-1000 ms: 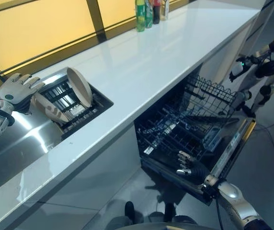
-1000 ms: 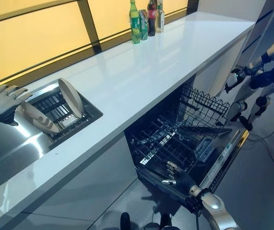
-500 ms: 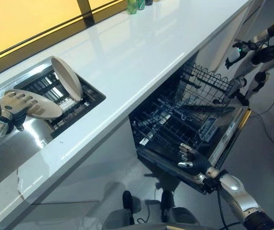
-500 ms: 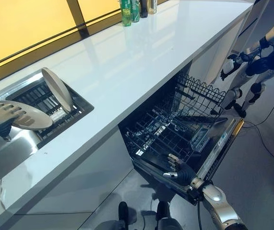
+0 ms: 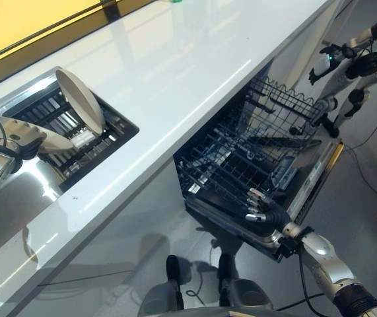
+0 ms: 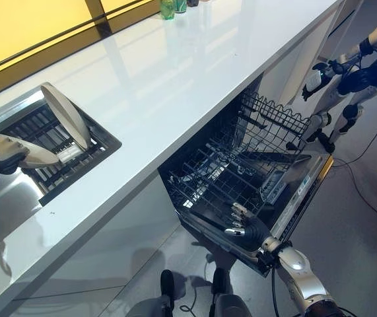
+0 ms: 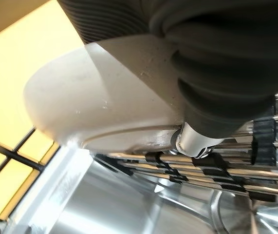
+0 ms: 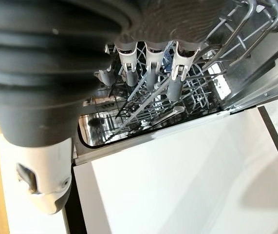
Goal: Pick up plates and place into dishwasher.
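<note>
Presently, your left hand (image 5: 18,137) is at the near left of the white countertop (image 5: 188,72), over the stainless sink (image 5: 23,191), with its fingers closed on a cream, shallow round plate (image 5: 39,140). That plate is steeply tilted, its rim projecting past the fingers toward the black slatted drying rack (image 5: 76,135) sunk in the counter. In the left wrist view the plate's pale underside (image 7: 95,102) sits directly against the dark ribbed cover, with the rack's metal bars just beyond it.

You have a second cream oval plate (image 5: 79,100) standing on edge in the drying rack, tilted back, just beside the held plate but apart from it.

Your right hand (image 5: 262,211) is low at the front edge of the open dishwasher (image 6: 241,178), below the counter, resting near the pulled-out black wire lower rack (image 5: 241,165). Its fingers (image 8: 151,73) are straight and relaxed, extended over the wire tines and holding nothing. No plate is seen in the lower rack where it shows.

Green bottles (image 6: 173,6) stand at the far edge of the counter against the yellow window panel (image 6: 23,26). Another humanoid robot (image 6: 346,72) stands on the grey floor (image 6: 366,218) beyond the dishwasher door, well apart from your work.
</note>
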Tool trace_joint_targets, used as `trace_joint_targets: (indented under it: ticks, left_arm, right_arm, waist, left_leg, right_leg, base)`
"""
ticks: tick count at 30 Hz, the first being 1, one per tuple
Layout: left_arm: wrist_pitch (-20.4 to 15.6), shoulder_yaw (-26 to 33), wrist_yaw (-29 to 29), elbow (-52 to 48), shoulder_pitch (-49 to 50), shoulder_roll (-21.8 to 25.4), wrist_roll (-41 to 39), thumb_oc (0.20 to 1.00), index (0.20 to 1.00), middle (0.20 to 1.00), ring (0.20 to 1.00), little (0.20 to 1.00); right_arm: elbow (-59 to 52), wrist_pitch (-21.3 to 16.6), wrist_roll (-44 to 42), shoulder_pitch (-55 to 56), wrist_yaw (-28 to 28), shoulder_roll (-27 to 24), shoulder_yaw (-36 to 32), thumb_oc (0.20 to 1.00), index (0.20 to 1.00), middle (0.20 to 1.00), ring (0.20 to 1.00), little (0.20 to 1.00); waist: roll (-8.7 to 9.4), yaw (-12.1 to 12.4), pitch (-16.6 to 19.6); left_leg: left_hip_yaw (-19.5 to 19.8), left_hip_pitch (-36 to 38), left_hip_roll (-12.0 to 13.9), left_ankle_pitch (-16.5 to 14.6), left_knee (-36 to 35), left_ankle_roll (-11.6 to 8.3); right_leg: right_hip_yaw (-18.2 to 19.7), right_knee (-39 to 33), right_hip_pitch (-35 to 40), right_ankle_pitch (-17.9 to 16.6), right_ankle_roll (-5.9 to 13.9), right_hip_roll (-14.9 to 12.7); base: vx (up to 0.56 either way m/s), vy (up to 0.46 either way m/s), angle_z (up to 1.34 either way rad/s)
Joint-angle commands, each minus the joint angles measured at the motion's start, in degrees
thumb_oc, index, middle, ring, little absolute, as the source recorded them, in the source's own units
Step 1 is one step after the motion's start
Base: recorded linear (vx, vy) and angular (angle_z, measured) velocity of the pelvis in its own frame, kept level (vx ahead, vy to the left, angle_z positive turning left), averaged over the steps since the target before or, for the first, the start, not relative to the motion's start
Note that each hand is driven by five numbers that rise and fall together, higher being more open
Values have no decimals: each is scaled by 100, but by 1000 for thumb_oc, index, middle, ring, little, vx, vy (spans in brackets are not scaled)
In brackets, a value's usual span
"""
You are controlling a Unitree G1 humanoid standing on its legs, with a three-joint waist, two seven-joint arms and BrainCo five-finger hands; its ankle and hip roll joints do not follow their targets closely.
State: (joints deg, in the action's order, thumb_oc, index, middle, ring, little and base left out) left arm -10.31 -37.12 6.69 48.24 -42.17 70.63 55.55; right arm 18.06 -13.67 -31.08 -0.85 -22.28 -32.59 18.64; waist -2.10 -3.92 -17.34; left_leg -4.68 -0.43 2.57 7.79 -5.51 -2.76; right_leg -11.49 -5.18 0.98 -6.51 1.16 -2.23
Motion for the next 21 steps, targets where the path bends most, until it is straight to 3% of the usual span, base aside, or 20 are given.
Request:
trace_joint_targets:
  ticks: [1, 6, 10, 13, 18, 21]
  left_arm:
    - [496, 44, 441, 283, -413, 151, 112, 200, 200, 200, 200, 200]
    - [647, 164, 720, 254, -327, 101, 3, 200, 200, 200, 200, 200]
    - [674, 245, 1113, 34, -229, 132, 27, 200, 200, 200, 200, 200]
    - [760, 531, 1416, -684, 120, 110, -490, 200, 200, 200, 200, 200]
    - [919, 1377, 1822, -2365, 1033, 76, -1083, 200, 200, 200, 200, 200]
    - [469, 1967, 2184, -3209, 1490, -187, -1393, 200, 200, 200, 200, 200]
  right_arm:
    - [-394, -458, -214, -152, -95, -53, -108, 1000, 1000, 1000, 1000, 1000]
    - [-461, -533, -228, -127, -105, 6, -97, 1000, 1000, 1000, 1000, 1000]
    - [-728, -928, 63, -144, 138, -48, -113, 1000, 1000, 1000, 1000, 1000]
    - [-1050, -1440, 1322, -195, 1093, -191, -125, 1000, 1000, 1000, 1000, 1000]
    - [-1875, -1691, 2462, -522, 2498, -629, -505, 1000, 1000, 1000, 1000, 1000]
    - [-2217, -1844, 3319, -814, 3202, -809, -745, 1000, 1000, 1000, 1000, 1000]
  waist:
    - [27, 26, 68]
    - [-12, 39, 260]
    - [-48, 68, 431]
    - [-43, 148, 539]
    - [-53, 377, 694]
    - [-47, 505, 770]
  left_leg:
    - [-183, 117, -481, -799, 88, 219]
    - [-148, 213, -484, -814, 59, 192]
    - [-114, 303, -487, -838, 51, 170]
    - [-74, 356, -487, -861, 54, 168]
    - [67, 459, -490, -931, 75, 193]
    - [150, 515, -498, -966, 79, 192]
  right_leg:
    - [-60, 336, -161, 470, 654, -273]
    - [-102, 269, -19, 495, 638, -273]
    - [-128, 221, 110, 524, 637, -276]
    - [-172, 209, 184, 546, 642, -288]
    - [-203, 215, 325, 612, 616, -290]
    - [-221, 194, 418, 642, 595, -291]
  base:
    - [24, -39, 2]
    - [18, -45, 2]
    - [11, -79, 2]
    - [-1, -89, 3]
    - [-12, -86, 3]
    - [-17, -68, 8]
